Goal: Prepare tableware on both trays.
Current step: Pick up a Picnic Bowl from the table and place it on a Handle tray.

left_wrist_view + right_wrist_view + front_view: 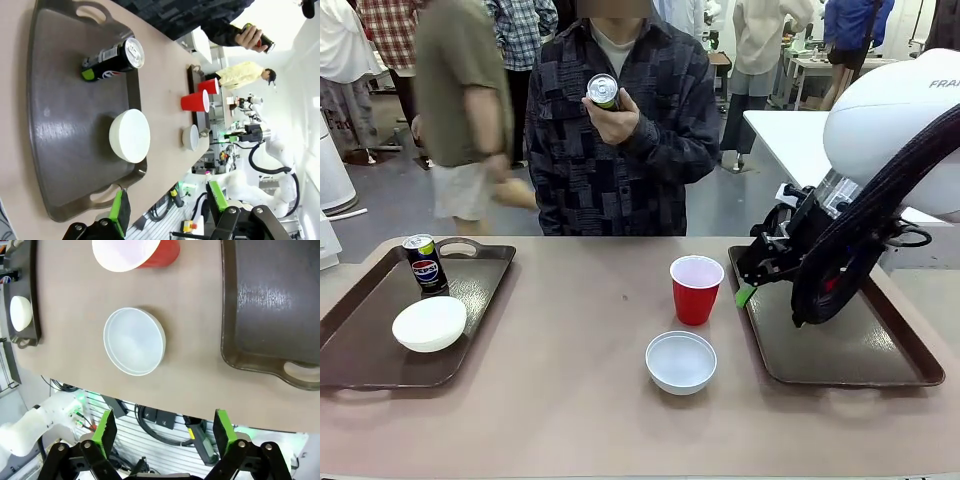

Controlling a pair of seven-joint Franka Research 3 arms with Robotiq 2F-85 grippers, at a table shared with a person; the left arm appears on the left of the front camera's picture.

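The left tray [360, 350] [60, 125] carries a Pepsi can [425, 263] [114, 56] and a white bowl [430, 323] [130, 135]. Between the trays, on the bare table, stand a red cup [696, 288] [135, 252] and a second white bowl [681, 361] [134, 341]. The person holds another can [603, 91] at chest height. My right gripper [748, 285] [164, 432] hangs open and empty over the right tray's [860, 345] [270, 305] left rim. My left gripper [167, 202] is open and empty, off the left tray's near end.
In the left wrist view, a second red cup [208, 86] appears beyond the first red cup [195, 102], by the far tray. The right arm's white body [890, 130] looms over the right tray. People stand behind the person.
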